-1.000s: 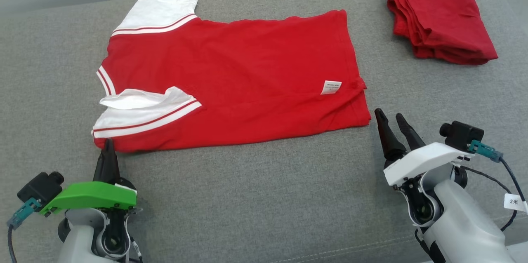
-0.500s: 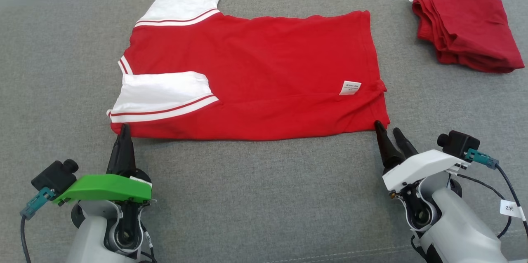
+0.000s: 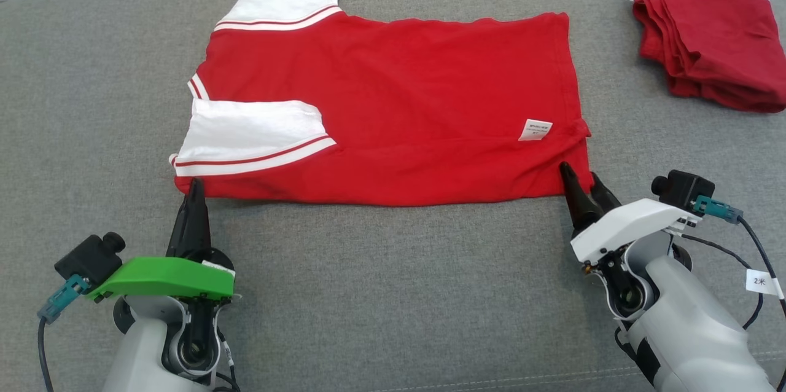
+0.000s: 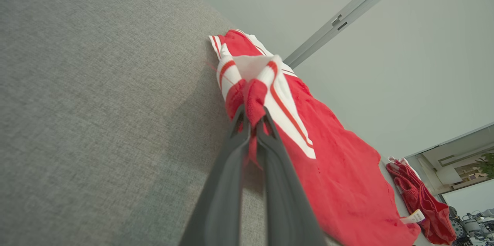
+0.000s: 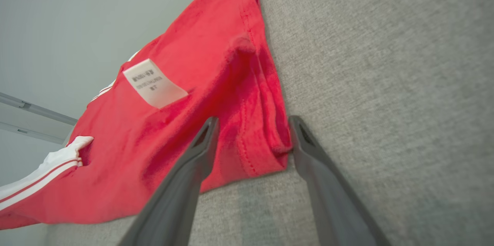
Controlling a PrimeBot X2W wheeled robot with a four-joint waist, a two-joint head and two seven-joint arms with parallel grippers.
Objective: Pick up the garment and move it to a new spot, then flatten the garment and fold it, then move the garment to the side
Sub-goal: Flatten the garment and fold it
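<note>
The garment (image 3: 393, 103) is pinched lower left by the left gripper (image 3: 195, 186), its lower-right corner partly hidden between the spread fingers of the right gripper (image 3: 579, 172).

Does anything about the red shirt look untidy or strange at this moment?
Yes. A white care label lies exposed on the red shirt near its hem, which suggests the shirt is inside out. The hem beside it is puckered, just beyond the open fingers of the right gripper.

Shirt (image 3: 399, 103), folded pile (image 3: 712, 42) on grey fabric (image 3: 393, 294)
</note>
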